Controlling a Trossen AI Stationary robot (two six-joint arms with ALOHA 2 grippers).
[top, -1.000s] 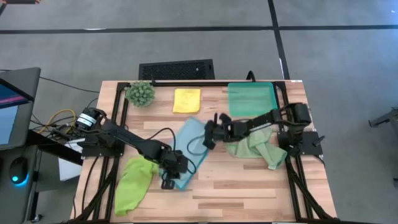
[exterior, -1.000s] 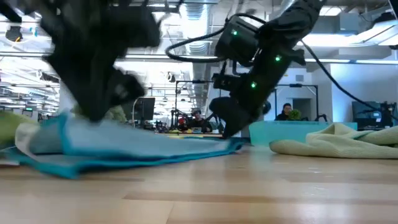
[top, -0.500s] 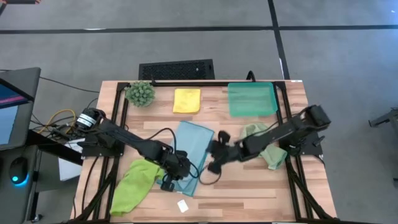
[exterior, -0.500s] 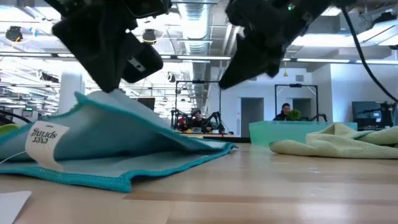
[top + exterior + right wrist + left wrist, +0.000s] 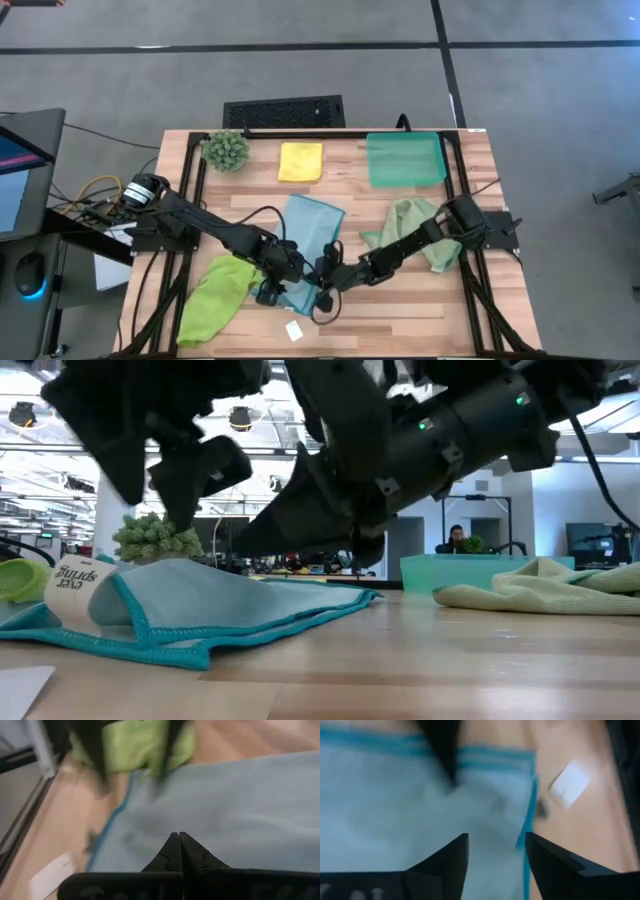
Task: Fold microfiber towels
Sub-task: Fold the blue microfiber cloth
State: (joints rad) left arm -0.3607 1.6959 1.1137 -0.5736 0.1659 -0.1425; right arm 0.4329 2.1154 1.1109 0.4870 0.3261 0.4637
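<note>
Across the wooden slatted table (image 5: 400, 300) we count four microfiber towels. One small yellow towel (image 5: 300, 161), folded into a neat square, lies at the upper middle of the high view. One light blue towel with a darker teal hem (image 5: 310, 228) lies at the centre, partly folded, its near edge doubled over in the low view, where a white label stands up at its left corner. One lime green towel (image 5: 213, 298) is crumpled at the lower left, and one pale sage green towel (image 5: 420, 232) is bunched at the right.

We see two dark arms, both reaching to the lower edge of the blue towel. Our left gripper (image 5: 268, 290) hovers over that edge; in its wrist view the two fingers (image 5: 451, 856) stand apart above the blue cloth with nothing between them. Our right gripper (image 5: 324, 293) sits just beside it, its fingers (image 5: 172, 851) pressed together, holding nothing that we can make out.

One teal plastic tray (image 5: 404, 159) and one spiky green plant (image 5: 226, 149) sit along the top edge, and one small white tag (image 5: 293, 330) lies on the wood below the grippers.
</note>
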